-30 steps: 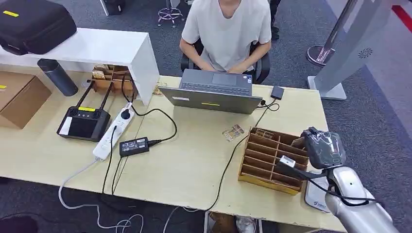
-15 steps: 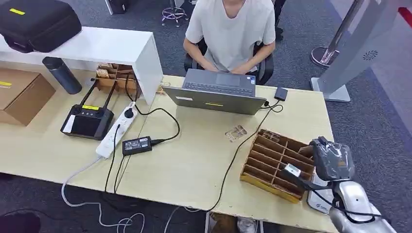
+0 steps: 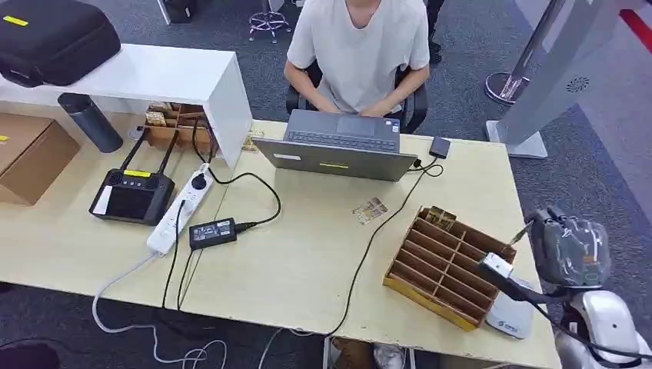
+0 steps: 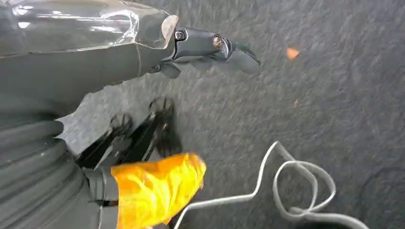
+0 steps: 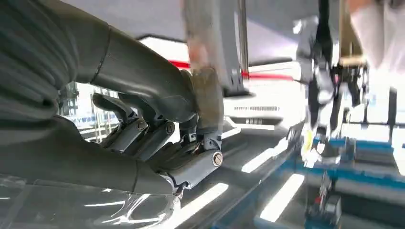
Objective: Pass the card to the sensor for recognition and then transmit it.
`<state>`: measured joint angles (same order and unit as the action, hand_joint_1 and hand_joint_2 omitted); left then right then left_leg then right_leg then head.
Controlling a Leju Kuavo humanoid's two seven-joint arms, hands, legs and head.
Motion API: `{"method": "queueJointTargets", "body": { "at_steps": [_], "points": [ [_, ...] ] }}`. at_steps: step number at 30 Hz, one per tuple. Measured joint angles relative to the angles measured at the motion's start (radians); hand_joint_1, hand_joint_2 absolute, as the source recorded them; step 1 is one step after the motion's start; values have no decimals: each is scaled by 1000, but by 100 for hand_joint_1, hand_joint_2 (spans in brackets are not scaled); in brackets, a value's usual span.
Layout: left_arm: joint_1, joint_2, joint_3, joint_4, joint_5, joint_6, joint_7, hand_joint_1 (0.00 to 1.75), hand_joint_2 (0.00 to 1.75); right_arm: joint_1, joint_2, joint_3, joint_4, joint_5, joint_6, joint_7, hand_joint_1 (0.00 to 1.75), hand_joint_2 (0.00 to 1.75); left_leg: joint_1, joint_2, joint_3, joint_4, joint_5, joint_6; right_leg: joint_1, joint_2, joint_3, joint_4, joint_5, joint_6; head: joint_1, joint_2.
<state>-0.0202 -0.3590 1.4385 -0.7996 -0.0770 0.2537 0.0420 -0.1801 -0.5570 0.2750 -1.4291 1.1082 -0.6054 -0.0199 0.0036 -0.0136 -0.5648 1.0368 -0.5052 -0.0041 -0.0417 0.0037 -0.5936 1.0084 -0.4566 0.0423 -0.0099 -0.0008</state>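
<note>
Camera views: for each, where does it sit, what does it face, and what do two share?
Head view: high on the body, facing down at the table; right hand shows.
Left wrist view: behind the left hand, facing carpet.
Right wrist view: behind the right hand, facing a blurred room.
Shared: the right hand, in head and right wrist views.

The desk point(image 3: 307, 254) is smooth light wood. The card box point(image 3: 446, 265) looks like brown cardboard. The floor point(image 4: 334, 95) is rough grey carpet.
</note>
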Motion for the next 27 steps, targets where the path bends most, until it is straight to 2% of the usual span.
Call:
{"method": "queueJointTargets", "body": {
  "at_steps": [6,9,12,16,22,27],
  "points": [
    [23,-1,-42,2,13,19,3,0,175,-24,-16,-13,-37,-4,-1,-4,175,175,0,-1,0,0,0,0,0,-1,0,0,0,0,0,0],
    [33,0,-73,2,66,43,8,0,175,-33,-21,-15,-43,-9,-2,-4,175,175,0,-1,-1,0,0,0,0,-1,-1,0,0,0,0,0],
    [57,7,-155,-2,191,98,25,0,175,-60,-28,-18,-50,-18,-2,-7,175,175,0,-1,-2,0,0,0,0,-1,-1,0,0,0,0,0],
    [100,17,-280,-32,289,153,42,0,175,-83,-33,-20,-70,-18,0,-9,175,175,0,-1,-2,0,0,0,0,-1,-1,0,0,0,0,0],
    [145,24,-405,-76,320,175,55,0,175,-123,-34,-21,-103,-16,2,-16,175,175,0,-1,-2,0,0,0,0,-1,-1,0,0,0,-1,0],
    [153,25,-426,-84,320,175,58,0,175,-139,-34,-20,-106,-16,4,-19,175,175,0,-1,-2,0,0,0,0,-2,-1,0,0,0,0,0]
  ]
}}
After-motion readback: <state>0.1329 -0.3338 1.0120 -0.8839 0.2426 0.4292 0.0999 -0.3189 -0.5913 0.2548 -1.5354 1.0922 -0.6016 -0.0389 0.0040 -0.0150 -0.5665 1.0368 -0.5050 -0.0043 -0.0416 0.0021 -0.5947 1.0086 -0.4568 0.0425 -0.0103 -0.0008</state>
